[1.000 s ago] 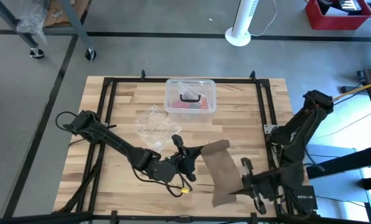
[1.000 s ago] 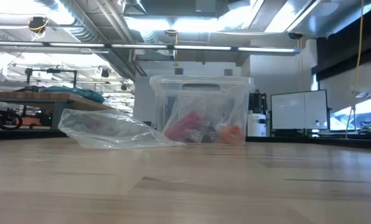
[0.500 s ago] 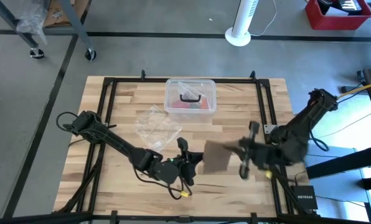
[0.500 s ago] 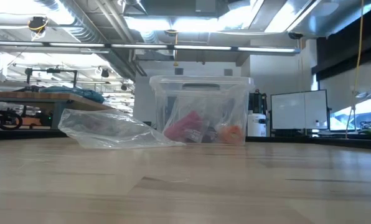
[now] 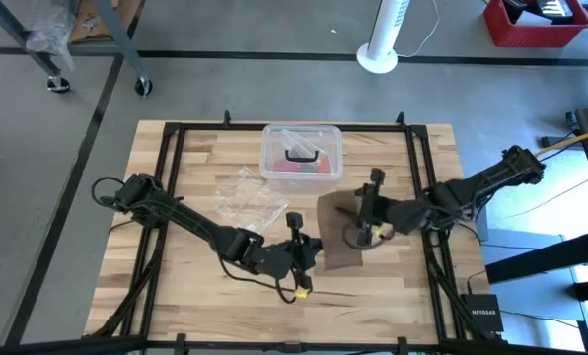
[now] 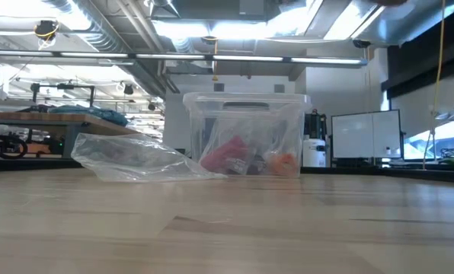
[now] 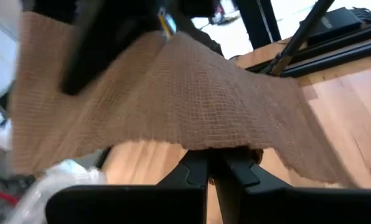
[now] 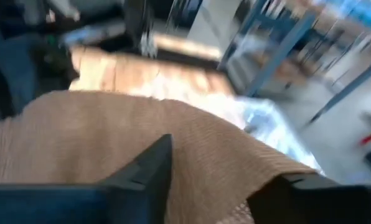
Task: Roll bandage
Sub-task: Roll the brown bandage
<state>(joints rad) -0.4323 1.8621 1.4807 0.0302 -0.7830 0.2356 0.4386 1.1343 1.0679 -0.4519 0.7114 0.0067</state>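
No legible writing. Left gripper [image 5: 312, 250] clenched on the bandage [image 5: 339, 229] high above the worktop; right gripper [image 5: 356, 214] jaws parted over it.

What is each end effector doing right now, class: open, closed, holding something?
Left end effector: closed, pinching the edge of the bandage.
Right end effector: at the bandage; open or closed cannot be told.

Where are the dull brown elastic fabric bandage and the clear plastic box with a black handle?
Dull brown elastic fabric bandage [image 5: 338, 251]: high view, lower part of the strip.
Clear plastic box with a black handle [image 5: 274, 140]: high view, lid's corner.
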